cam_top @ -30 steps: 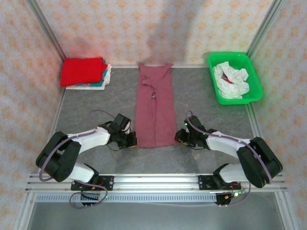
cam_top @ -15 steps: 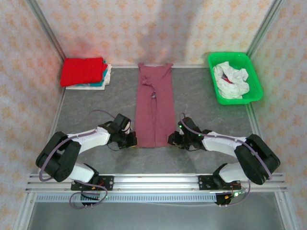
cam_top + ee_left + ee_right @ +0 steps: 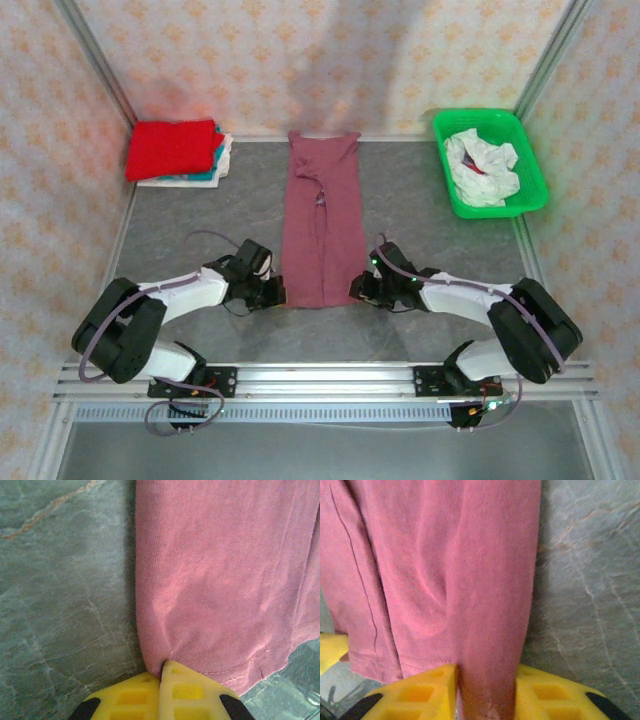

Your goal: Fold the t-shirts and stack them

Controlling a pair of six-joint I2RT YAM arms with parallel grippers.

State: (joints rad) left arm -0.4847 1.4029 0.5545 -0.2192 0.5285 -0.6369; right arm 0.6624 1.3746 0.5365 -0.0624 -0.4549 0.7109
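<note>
A neat pile of folded t-shirts sits at the far left corner of the gray table (image 3: 190,225). A bright red t-shirt (image 3: 172,148) is on top. A teal t-shirt (image 3: 205,176) peeks out under it, and a white t-shirt (image 3: 170,181) is at the bottom.

The left gripper (image 3: 272,292) is down low at the near left corner of the maroon t-shirt (image 3: 322,225). In the left wrist view its yellow fingers (image 3: 135,695) are pressed tight together, and the corner of the hem is pinched between them.

The maroon t-shirt lies flat in the middle of the table. It is folded into a long thin strip that runs from the arms to the back wall.

The right gripper (image 3: 358,290) is at the near right corner. Its yellow fingers (image 3: 420,690) are closing on a thick fold of the cloth.

At the far right stands a green basket (image 3: 528,150) with a crumpled white cloth (image 3: 482,168) inside.
</note>
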